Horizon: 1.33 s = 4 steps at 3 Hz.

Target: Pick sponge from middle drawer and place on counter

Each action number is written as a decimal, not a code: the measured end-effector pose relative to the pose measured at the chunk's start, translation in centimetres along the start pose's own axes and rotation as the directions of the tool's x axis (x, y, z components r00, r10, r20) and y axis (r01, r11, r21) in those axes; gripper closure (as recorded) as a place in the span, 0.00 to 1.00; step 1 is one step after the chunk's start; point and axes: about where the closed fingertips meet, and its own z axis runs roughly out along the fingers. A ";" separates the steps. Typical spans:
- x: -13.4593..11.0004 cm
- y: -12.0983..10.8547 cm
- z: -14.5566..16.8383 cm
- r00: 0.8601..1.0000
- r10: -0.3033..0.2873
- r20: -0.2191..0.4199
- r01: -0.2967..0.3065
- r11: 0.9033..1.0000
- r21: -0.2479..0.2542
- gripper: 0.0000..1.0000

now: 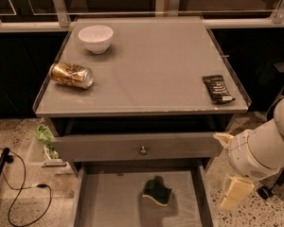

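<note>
Here's the picture: the dark green, wavy-edged sponge [157, 193] with its pale yellow underlayer lies flat on the bare grey floor of the wide, shallow middle drawer [109, 200], pulled out below the front edge of the worktop. It's slightly right of centre, just under the round knob [143, 150] of the grey-fronted drawer above [104, 148].

The gripper [235, 192], cream-coloured on a white rounded wrist, hangs off the front right corner, outside the drawer's right wall. Open or closed? Open. It certainly isn't carrying the sponge.

So the key line: the sponge is to the gripper's left, across that low side wall, and the approach looks like a move inward and then down. Its long axis seems to run roughly left to right, a little skewed. It looks soft and compressible, with a scratchy top.

Up on the matte grey counter [151, 65]: a white ceramic bowl [95, 37] near the back left corner, a dented gold can [71, 75] on its side by the left edge, and a black rectangular wrapper [218, 88] near the front right corner.
</note>
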 end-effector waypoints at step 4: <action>7.8 0.2 16.0 0.984 0.118 0.133 -0.114 0.993 -0.031 0.00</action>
